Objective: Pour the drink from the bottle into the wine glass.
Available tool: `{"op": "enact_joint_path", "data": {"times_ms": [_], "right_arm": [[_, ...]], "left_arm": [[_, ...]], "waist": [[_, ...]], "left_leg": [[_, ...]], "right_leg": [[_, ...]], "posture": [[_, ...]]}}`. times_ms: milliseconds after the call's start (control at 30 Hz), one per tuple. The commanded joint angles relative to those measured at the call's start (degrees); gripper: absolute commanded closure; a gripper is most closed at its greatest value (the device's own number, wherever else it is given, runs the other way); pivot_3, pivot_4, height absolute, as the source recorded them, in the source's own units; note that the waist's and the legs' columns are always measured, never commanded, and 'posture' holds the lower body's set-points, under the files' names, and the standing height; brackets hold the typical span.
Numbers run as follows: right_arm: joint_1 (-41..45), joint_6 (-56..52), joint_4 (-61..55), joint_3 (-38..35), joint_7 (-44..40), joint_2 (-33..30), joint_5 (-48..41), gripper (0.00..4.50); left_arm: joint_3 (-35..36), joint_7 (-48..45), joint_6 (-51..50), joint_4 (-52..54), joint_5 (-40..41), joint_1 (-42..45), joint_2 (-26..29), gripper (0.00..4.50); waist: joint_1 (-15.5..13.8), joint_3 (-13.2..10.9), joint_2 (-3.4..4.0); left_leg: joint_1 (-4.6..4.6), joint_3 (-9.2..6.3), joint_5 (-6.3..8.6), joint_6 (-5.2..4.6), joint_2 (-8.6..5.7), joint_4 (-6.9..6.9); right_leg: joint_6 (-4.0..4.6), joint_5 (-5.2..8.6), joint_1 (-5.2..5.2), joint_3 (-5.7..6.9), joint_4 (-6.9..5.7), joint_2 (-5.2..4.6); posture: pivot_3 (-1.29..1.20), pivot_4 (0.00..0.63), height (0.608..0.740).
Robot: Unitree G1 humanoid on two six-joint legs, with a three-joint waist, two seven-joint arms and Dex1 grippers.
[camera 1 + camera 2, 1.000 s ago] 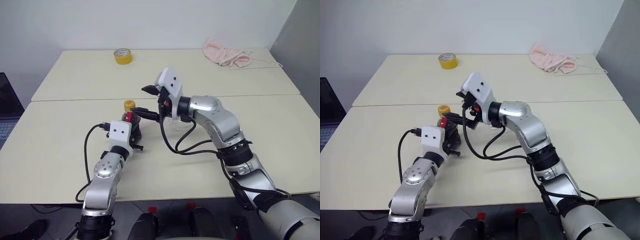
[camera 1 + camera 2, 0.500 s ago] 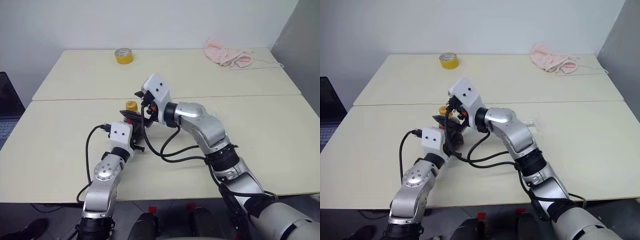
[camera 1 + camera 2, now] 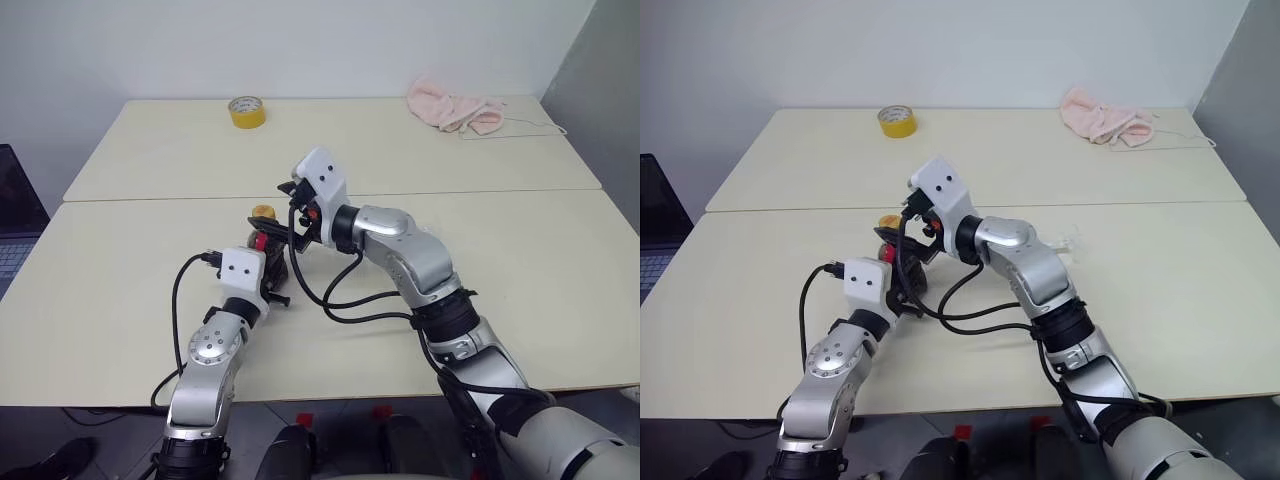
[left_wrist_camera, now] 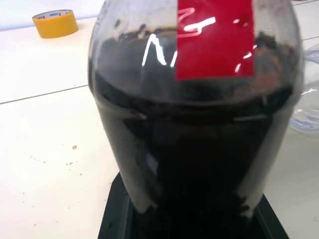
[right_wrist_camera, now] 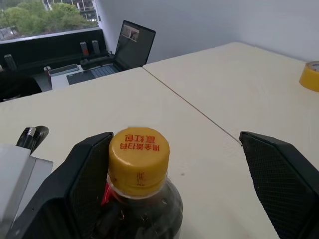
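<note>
The bottle [image 3: 263,243] is held tight, and its yellow cap [image 5: 139,161] is still on.

The left gripper [image 3: 268,272] squeezes the bottle low down, with the dark drink [image 4: 194,164] inside. A second ago the right gripper [image 5: 187,184] was already over the bottle. Now it is still over the bottle, fingers wide apart, one finger [image 5: 88,174] touching the cap and the other well clear. I think it will take the cap off next, so no pouring yet. I count one bottle, one cap, one glass, two grippers, one tape roll [image 3: 246,111] and one pink cloth [image 3: 452,108] far behind.
</note>
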State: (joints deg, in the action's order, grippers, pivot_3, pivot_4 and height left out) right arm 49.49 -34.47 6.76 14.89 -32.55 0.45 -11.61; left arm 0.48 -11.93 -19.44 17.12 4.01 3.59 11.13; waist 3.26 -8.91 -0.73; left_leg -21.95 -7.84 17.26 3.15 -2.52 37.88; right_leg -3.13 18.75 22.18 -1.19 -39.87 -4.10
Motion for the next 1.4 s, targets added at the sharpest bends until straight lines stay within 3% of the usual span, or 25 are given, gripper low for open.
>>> {"op": "enact_joint_path", "data": {"times_ms": [33,367,633,800,1133,1400], "right_arm": [[-0.5,-0.4,-3.0,-1.9,0.6,-1.4,-0.3,0.17],[-2.2,-1.2,-5.5,-3.9,0.6,-7.1,-0.7,0.17],[-4.2,-3.9,-12.7,-0.6,-4.9,-11.4,-2.9,0.17],[-3.8,-4.9,-14.5,0.0,-6.2,-7.6,-6.3,0.17],[0.2,1.4,-5.3,1.9,-2.2,-0.9,-1.8,0.17],[2.3,3.8,-0.5,1.3,-0.5,0.7,0.3,0.17]], "left_arm": [[1.0,0.2,1.9,1.6,0.3,0.0,0.1,3.73],[1.3,0.3,1.9,1.8,0.4,0.0,0.3,3.74],[1.5,0.2,2.1,1.6,0.5,0.4,0.3,3.74],[1.2,0.0,2.1,1.4,0.3,0.7,0.3,3.74],[1.0,-0.2,2.1,1.5,0.2,0.7,0.5,3.74],[1.0,-0.3,2.3,1.0,0.2,1.0,0.6,3.74]], "waist": [[0.0,0.0,0.00],[0.0,0.0,0.00],[0.2,0.0,-0.01],[0.1,0.0,-0.01],[0.0,0.0,-0.01],[0.0,0.0,0.00]], "left_leg": [[0.00,0.00,0.00,0.00,0.00,0.00],[-0.01,0.01,0.00,0.00,-0.01,0.01],[-0.01,0.10,0.00,-0.01,0.08,-0.05],[-0.01,0.07,0.00,-0.01,0.06,-0.02],[-0.01,0.04,0.00,-0.01,0.01,0.01],[0.00,0.04,0.00,0.00,0.01,0.01]], "right_leg": [[0.00,0.00,0.00,0.00,0.00,0.00],[0.00,0.00,-0.01,0.00,0.01,0.00],[0.00,0.00,0.02,-0.05,0.01,0.03],[0.00,0.00,0.02,-0.02,0.01,0.04],[0.00,0.00,0.01,-0.01,0.00,0.01],[0.00,0.00,0.02,-0.01,0.00,0.01]], "posture": [[0.00,0.150,0.740],[0.00,0.150,0.740],[0.00,0.150,0.740],[0.00,0.150,0.740],[0.00,0.150,0.740],[0.00,0.150,0.740]]}}
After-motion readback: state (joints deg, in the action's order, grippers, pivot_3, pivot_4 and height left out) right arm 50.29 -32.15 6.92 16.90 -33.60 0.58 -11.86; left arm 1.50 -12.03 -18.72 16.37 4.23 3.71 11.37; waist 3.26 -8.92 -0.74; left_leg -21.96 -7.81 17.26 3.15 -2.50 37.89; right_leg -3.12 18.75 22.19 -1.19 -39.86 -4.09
